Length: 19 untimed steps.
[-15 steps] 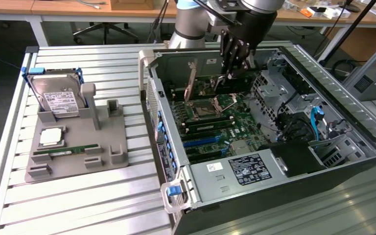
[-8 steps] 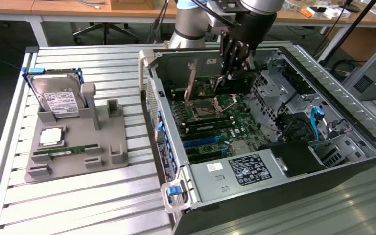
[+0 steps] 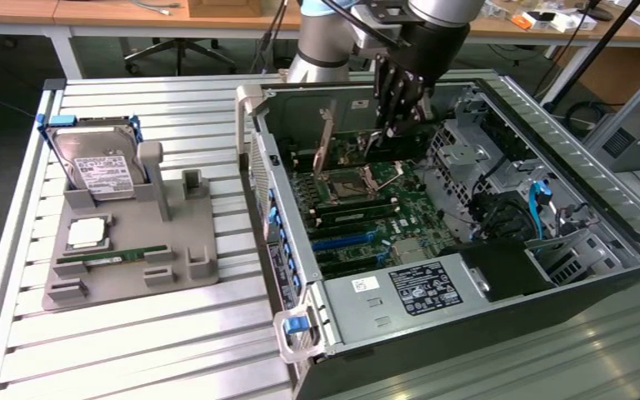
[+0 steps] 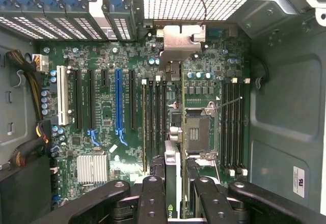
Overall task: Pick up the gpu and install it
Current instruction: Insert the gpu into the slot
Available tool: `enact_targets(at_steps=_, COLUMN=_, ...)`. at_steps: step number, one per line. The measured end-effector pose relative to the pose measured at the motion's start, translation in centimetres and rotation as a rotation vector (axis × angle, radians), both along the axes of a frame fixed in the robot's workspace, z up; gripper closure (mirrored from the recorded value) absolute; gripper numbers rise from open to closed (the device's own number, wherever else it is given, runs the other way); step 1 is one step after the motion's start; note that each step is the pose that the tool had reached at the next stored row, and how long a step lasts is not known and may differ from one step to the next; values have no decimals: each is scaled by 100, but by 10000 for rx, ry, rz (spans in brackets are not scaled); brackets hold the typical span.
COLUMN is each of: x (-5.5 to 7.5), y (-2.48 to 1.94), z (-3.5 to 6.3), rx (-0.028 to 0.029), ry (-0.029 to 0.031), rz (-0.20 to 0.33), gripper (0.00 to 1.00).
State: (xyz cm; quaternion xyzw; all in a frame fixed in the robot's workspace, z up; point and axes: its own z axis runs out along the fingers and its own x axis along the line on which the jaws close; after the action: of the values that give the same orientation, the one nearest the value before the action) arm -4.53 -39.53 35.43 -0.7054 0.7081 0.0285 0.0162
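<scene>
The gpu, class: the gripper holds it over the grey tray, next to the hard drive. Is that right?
No. The gripper does hold the gpu, but inside the open computer case, above the motherboard, not over the grey tray. The exterior view shows it; the hard drive stands on that tray, at the exterior view's left.

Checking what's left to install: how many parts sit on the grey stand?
3. The hard drive stands on edge at the far end of the stand, the processor lies flat before it, and the memory stick lies nearest the camera. Nothing looks hidden.
</scene>
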Motion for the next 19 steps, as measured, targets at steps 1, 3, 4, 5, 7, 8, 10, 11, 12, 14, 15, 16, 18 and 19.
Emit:
enact_targets(at_steps=1, x=0, y=0, z=-2, rx=0, ry=0, rz=0, gripper=73)
enact_targets(at_steps=3, x=0, y=0, z=-6, rx=-1, ry=0, rz=0, gripper=73)
enact_targets(at_steps=4, x=0, y=0, z=-8, rx=0, ry=0, rz=0, gripper=73)
enact_targets(at_steps=5, x=0, y=0, z=-10, rx=0, ry=0, rz=0, gripper=73)
enact_targets(at_steps=7, x=0, y=-1, z=-15, rx=0, ry=0, rz=0, gripper=73)
enact_targets(at_steps=8, x=0, y=-1, z=-18, rx=0, ry=0, rz=0, gripper=73)
enact_targets(at_steps=10, x=0, y=-1, z=-23, rx=-1, ry=0, rz=0, gripper=73)
enact_targets(at_steps=11, x=0, y=-1, z=-25, rx=-1, ry=0, rz=0, gripper=73)
enact_targets(at_steps=12, x=0, y=-1, z=-27, rx=0, ry=0, rz=0, gripper=73)
enact_targets(at_steps=14, x=0, y=-1, z=-32, rx=0, ry=0, rz=0, gripper=73)
enact_targets(at_steps=15, x=0, y=-1, z=-35, rx=0, ry=0, rz=0, gripper=73)
enact_targets(at_steps=16, x=0, y=-1, z=-37, rx=0, ry=0, rz=0, gripper=73)
enact_targets(at_steps=18, x=0, y=-1, z=-41, rx=0, ry=0, rz=0, gripper=73)
enact_targets(at_steps=19, x=0, y=-1, z=-42, rx=0, ry=0, rz=0, gripper=73)
